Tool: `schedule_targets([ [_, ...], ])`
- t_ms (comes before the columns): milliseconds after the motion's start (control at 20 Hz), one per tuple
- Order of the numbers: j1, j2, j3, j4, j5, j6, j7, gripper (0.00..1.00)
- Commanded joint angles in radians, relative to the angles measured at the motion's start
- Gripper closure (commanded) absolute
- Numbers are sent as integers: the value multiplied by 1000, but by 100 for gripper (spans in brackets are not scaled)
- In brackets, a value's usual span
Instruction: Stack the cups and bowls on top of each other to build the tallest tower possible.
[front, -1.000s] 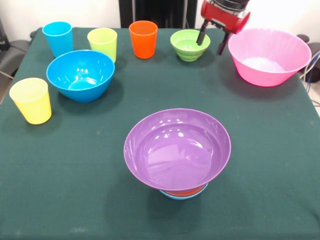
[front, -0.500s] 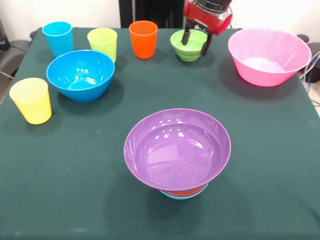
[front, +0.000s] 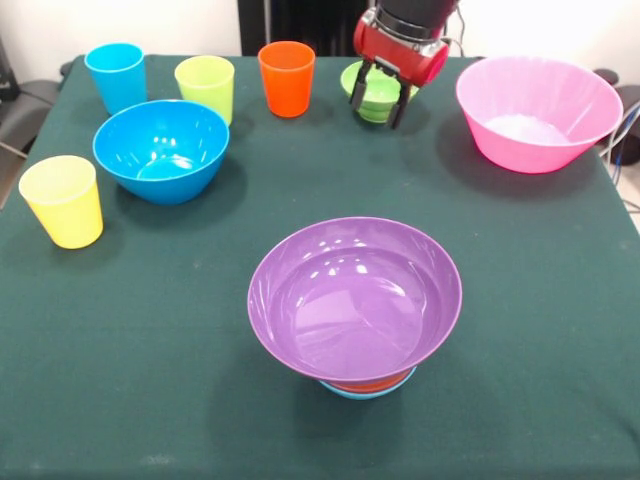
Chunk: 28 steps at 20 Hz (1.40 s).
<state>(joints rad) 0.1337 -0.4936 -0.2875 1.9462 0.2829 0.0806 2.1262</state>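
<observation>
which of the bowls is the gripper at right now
The small green bowl at the far edge, between the orange cup and the large pink bowl. The gripper straddles it with open fingers; the blue bowl and purple bowl sit well clear.

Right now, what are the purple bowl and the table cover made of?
The purple bowl looks like smooth, glossy plastic: bright light spots gleam inside it. The table cover looks like dull green cloth, maybe felt: it shows no shine at all.

Bright, even overhead light, sharp focus, soft shadows (white glare inside the purple bowl (front: 355, 300)).
</observation>
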Motion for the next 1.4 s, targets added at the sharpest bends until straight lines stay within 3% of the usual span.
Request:
schedule_targets([
  [50, 11, 82, 135, 28, -28, -84, 155, 0],
  [250, 2, 96, 156, 36, -24, -114, 168, 0],
  [450, 18, 65, 143, 54, -15, -84, 165, 0],
  [1050, 110, -86, 59, 90, 1, 131, 142, 0],
  [1400, 127, -119, 43, 96, -6, 173, 137, 0],
])
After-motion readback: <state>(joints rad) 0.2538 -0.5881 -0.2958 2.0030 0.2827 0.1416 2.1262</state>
